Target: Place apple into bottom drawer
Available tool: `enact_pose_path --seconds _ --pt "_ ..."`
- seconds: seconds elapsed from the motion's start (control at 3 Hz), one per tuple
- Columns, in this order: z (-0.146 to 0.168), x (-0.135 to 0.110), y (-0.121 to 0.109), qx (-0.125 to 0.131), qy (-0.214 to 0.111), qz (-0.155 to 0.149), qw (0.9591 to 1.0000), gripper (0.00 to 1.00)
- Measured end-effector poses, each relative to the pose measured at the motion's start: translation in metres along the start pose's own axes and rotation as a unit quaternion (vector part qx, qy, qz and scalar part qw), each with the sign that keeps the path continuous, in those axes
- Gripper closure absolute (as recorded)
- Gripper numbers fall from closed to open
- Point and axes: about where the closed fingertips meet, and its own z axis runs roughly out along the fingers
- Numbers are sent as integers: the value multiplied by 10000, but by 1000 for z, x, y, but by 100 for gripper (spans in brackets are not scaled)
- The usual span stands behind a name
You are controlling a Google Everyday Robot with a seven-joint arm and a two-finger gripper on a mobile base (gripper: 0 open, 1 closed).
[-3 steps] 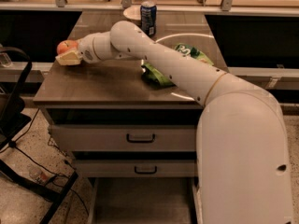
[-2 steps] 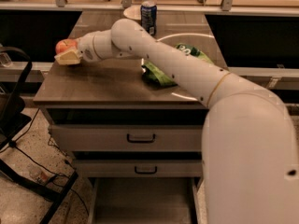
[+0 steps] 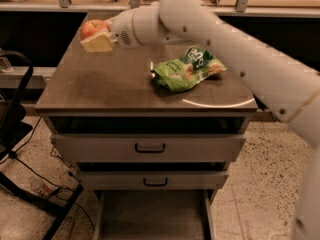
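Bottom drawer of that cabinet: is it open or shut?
Open: the bottom drawer is pulled out, its inside showing below two shut drawers. The gripper holds the apple over the tabletop's far corner.

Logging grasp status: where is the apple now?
Camera view, upper left: the apple sits in the pincer over the far-left corner of the table, left of the green snack bag.

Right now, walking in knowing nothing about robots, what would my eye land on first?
The big white arm stretched across the cabinet, its claw gripping a red-orange apple above the top's far left corner. Next, the green snack bag lying mid-top, and the bottom drawer pulled open below.
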Motion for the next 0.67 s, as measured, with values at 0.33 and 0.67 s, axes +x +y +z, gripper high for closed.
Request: enact_pose_path --seconds 0.33,0.67 --pt "-72 11 20 167 244 102 9995 100" --pt "-127 34 45 303 561 278 9976 100"
